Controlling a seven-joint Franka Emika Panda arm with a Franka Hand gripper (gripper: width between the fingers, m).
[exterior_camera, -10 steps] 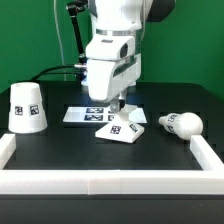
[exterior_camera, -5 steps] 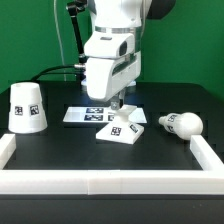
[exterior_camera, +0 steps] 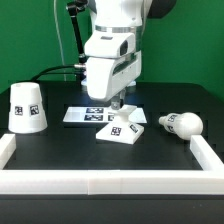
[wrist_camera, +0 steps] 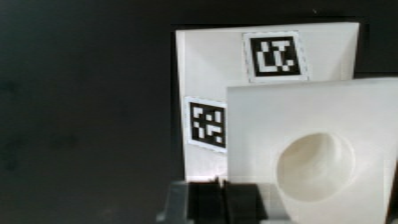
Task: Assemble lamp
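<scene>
The flat square base block lies on the black table in the middle, with tags on its sloping sides. In the wrist view it shows its round socket. My gripper stands upright over the base block's far corner. In the wrist view its fingers are pressed together right at the block's edge, with nothing seen between them. The cup-shaped shade stands at the exterior view's left. The round-topped bulb lies on its side at the exterior view's right.
The marker board lies flat just behind the base block, partly under the gripper, and does not show in the wrist view. A white rim borders the table at the front and both sides.
</scene>
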